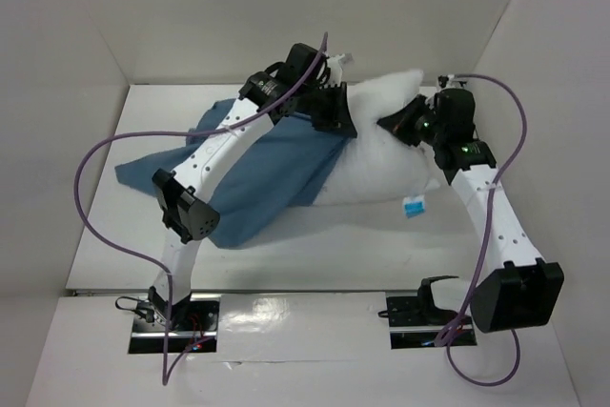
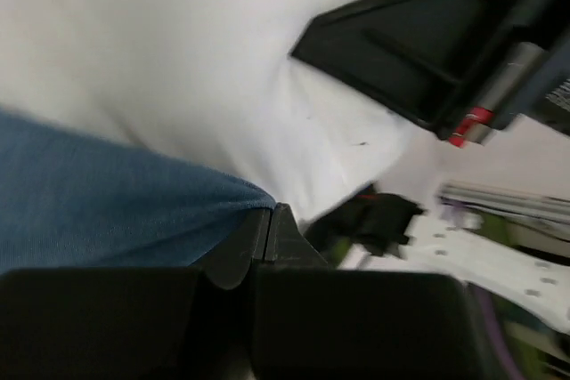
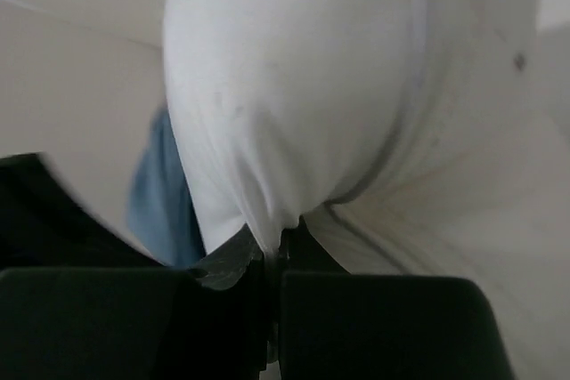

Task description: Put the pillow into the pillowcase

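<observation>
- The pillow (image 1: 381, 154) is held up above the tabletop (image 1: 334, 245), at about 1 o'clock from the top view's centre
- The wrinkled pillowcase (image 1: 257, 173) spreads out at the pillow's 9 o'clock, and its edge overlaps that end of the pillow
- The left jaws are closed, pinching the pillowcase's edge right against the pillow
- The right jaws are closed, nipping a fold of the pillow's fabric at 3 o'clock from the left jaws
- A small blue-and-white tag (image 1: 413, 206) sits at the pillow's 5 o'clock edge

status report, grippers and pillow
Left gripper shut on pillowcase edge. Right gripper shut on pillow. Pillowcase drapes pillow's left end. Small blue tag beside pillow.
</observation>
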Motion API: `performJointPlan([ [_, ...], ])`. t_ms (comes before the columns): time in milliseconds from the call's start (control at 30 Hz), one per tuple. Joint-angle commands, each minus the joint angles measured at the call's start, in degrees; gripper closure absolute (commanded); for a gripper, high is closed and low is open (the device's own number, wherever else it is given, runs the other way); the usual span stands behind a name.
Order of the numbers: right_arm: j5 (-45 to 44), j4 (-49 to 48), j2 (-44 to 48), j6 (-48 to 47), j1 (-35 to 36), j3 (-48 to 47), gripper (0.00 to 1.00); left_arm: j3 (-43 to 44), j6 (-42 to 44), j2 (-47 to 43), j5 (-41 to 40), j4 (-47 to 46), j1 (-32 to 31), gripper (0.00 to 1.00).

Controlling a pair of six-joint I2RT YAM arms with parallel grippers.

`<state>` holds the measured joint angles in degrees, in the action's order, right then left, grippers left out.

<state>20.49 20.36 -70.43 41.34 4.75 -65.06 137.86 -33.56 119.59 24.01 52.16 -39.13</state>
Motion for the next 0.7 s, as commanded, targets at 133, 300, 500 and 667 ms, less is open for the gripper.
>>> performJointPlan([
  [133, -3.0, -8.1, 4.2, 1.8, 4.1, 5.6, 1.0, -6.8, -6.8, 1.1, 17.9, -15.8, 5.4, 1.0],
  [300, -6.1, -5.3, 4.8, -1.5, 0.1, 10.6, 1.0, -4.4, -1.3, 2.7, 12.1, -8.8, 5.9, 0.89],
  [500, -5.6, 5.1, 2.1, -10.8, -2.2, 3.3, 0.39, -0.1, 0.7, 1.9, 10.6, -4.9, 12.6, 0.33],
  [667, -12.4, 21.3, 0.8, -18.5, -2.2, -5.3, 0.03, -5.5, 7.0, -9.3, -3.8, 2.0, 13.3, 0.26],
])
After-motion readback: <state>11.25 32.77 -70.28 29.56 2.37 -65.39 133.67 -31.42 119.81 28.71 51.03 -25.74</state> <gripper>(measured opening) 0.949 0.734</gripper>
